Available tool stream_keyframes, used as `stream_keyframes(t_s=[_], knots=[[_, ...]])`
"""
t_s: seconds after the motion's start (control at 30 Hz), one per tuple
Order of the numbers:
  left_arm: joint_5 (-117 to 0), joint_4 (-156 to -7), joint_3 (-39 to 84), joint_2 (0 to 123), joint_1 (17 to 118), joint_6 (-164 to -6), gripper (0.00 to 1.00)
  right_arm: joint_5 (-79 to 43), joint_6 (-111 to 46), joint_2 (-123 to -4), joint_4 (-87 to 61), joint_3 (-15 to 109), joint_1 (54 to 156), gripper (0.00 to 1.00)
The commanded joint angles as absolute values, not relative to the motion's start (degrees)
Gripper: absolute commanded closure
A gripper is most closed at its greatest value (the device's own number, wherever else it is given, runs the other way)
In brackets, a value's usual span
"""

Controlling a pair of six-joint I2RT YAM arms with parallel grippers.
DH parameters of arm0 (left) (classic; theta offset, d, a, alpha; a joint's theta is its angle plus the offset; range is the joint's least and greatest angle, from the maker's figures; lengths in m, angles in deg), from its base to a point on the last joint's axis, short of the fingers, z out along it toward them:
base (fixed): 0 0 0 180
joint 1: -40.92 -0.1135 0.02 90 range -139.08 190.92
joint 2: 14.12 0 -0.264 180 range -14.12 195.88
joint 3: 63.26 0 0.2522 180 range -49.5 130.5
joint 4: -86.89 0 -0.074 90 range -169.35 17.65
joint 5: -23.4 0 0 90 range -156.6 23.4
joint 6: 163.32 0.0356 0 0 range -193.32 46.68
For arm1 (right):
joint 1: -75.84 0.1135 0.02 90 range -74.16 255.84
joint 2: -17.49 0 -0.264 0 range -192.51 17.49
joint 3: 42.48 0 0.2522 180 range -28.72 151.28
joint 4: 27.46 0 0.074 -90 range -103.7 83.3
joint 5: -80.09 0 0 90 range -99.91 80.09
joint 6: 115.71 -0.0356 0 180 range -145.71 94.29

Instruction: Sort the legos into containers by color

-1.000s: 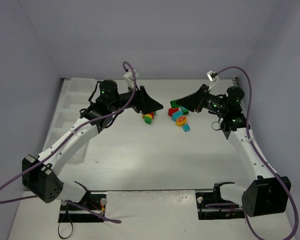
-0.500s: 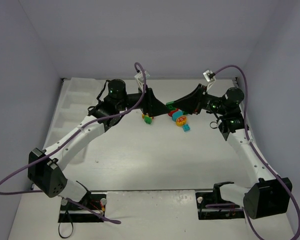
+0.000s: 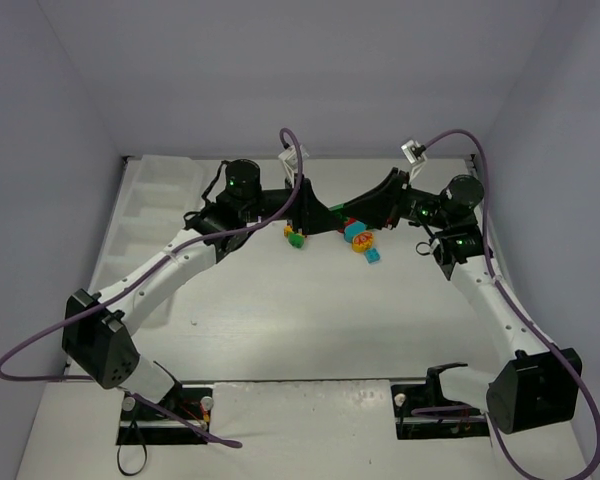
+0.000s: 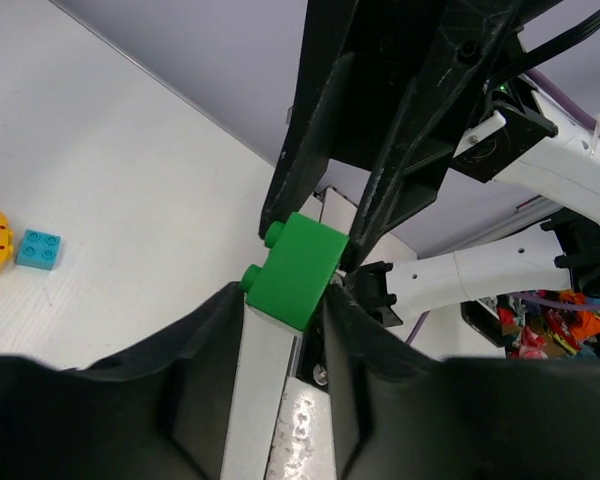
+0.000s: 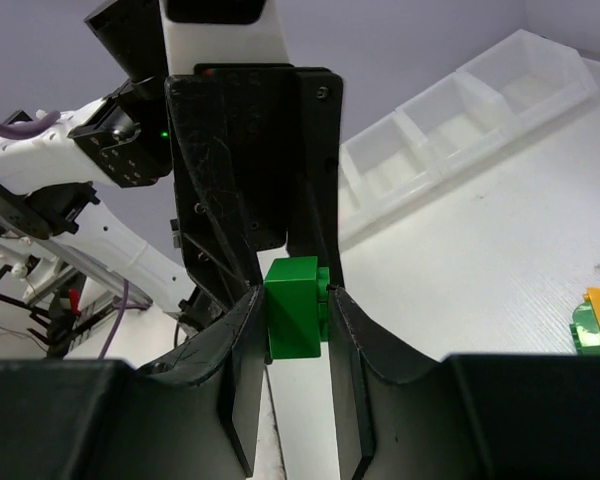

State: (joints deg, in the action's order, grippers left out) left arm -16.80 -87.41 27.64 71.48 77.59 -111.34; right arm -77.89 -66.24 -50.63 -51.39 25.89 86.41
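Nearest the arm bases, loose legos [image 3: 365,245] lie on the table [image 3: 280,320]: a teal brick [image 3: 374,256], a round orange-and-yellow piece [image 3: 361,241] just beside it, and, apart to the left, a three-colour clump [image 3: 296,238] of yellow, green and red. The right wrist view cuts what looks like that clump off at its right edge.

Just beyond them the two claws meet tip to tip above the table. The overhead view hides what is between them, but both wrist views show a green brick [image 4: 295,268]. The right gripper [image 5: 295,295] is clamped on it. The left gripper [image 4: 290,302] is drawn in narrow from the opposite side, still closing its fingers around the brick.

At the far left stands the tray [image 3: 145,205]. Its translucent compartments are hard to read from above, and every brick in view lies outside it.
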Motion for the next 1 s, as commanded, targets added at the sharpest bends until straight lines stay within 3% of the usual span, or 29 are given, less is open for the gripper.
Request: stream_keyframes(t_s=[0.0,0.1,0.2,0.23,0.33,0.53,0.67,0.8,0.97], knots=[[-16.24,-92.36,31.09,70.08,77.84,-110.15,0.74,-79.69,-66.76,-50.63,-57.73,26.21,86.83,1.00],[-16.94,-92.10,30.83,69.55,77.84,-109.71,0.89,-79.61,-65.79,-50.54,-56.86,25.95,86.74,0.99],[-18.25,-90.78,30.48,68.93,77.66,-108.30,0.96,-79.26,-63.87,-50.63,-54.40,26.04,86.83,0.85],[-18.52,-90.34,30.30,68.76,77.66,-107.95,0.99,-78.56,-63.16,-50.54,-52.74,26.04,86.83,0.72],[-18.78,-87.37,29.86,68.49,76.87,-106.02,1.00,-75.84,-57.98,-50.63,-45.73,27.79,86.65,0.50],[-22.38,-78.50,27.76,66.65,71.96,-100.58,1.00,-69.16,-52.26,-51.86,-37.09,31.40,83.85,0.31],[-32.82,-66.63,30.12,66.20,63.72,-94.60,1.00,-60.91,-50.07,-52.03,-32.61,32.28,80.42,0.27],[-60.62,-53.80,37.76,71.03,55.71,-89.94,1.00,-56.06,-46.90,-51.42,-27.24,32.28,80.06,0.27],[-73.70,-50.79,46.62,80.34,50.07,-89.76,1.00,-55.87,-46.28,-50.89,-26.10,30.44,80.06,0.27]])
